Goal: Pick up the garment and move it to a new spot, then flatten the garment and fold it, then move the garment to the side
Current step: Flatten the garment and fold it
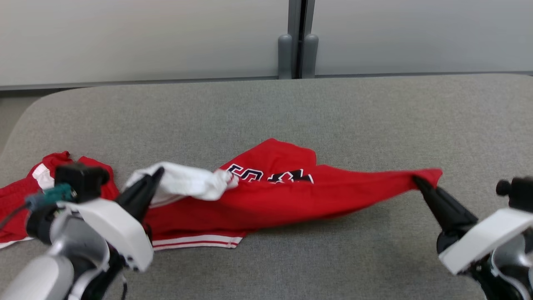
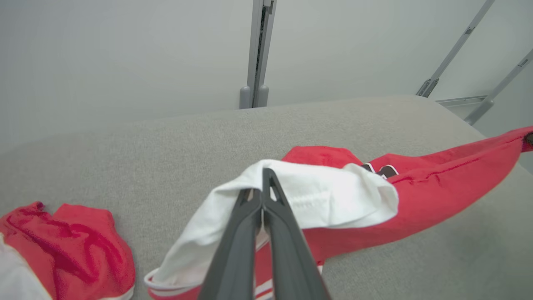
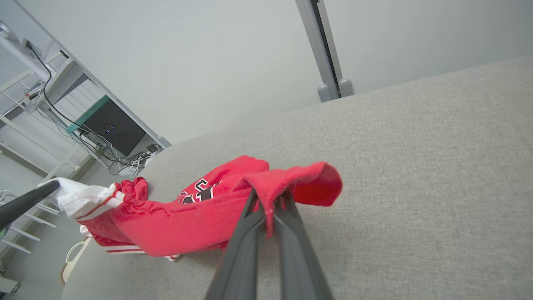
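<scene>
The left gripper (image 1: 157,171) is clamped on a white fold of the red garment (image 1: 291,196), and the right gripper (image 1: 416,180) pinches its red corner at 3 o'clock. The garment sags stretched between them, dark lettering showing and its striped hem on the grey surface (image 1: 333,112). Another red cloth (image 1: 16,200) lies at 9 o'clock.

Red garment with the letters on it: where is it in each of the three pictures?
Head view: the red garment stretches across the middle, low on the grey table.
Left wrist view: it runs from bottom centre to the right edge.
Right wrist view: it lies left of centre.
Shared landmark: the grey post behind the table, near the top middle of each view.
</scene>
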